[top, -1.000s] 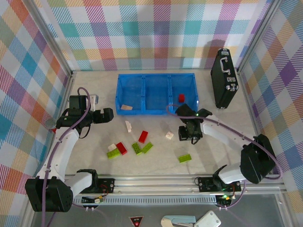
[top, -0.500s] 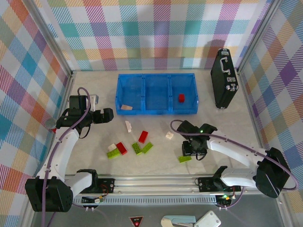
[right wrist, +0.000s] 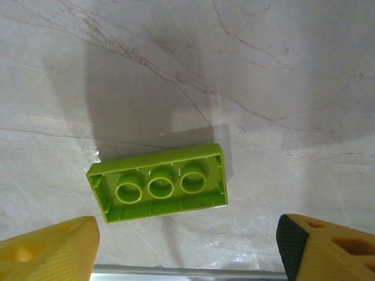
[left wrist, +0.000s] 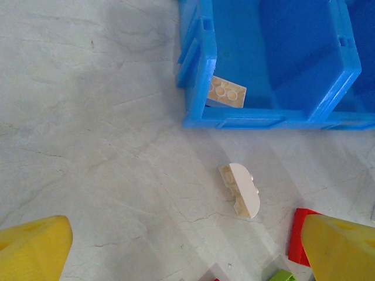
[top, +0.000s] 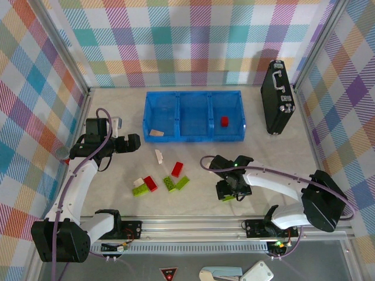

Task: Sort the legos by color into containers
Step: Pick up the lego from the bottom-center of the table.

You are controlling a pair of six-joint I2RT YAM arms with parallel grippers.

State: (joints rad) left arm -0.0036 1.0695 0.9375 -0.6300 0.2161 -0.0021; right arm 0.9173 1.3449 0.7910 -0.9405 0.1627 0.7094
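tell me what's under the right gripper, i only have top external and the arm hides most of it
Observer: The right wrist view shows a lime green brick lying upside down on the table, hollow underside up.
Operator: fingers on it yet
Observer: No, the right gripper is wide open and neither finger touches the brick.
Operator: anything on the left wrist
Observer: The cream-white piece on the table there has a rounded top.

Your top camera looks down from above the near side, tray at 12 o'clock. Wrist cameras look down, close: left shares the tray, right the green lego.
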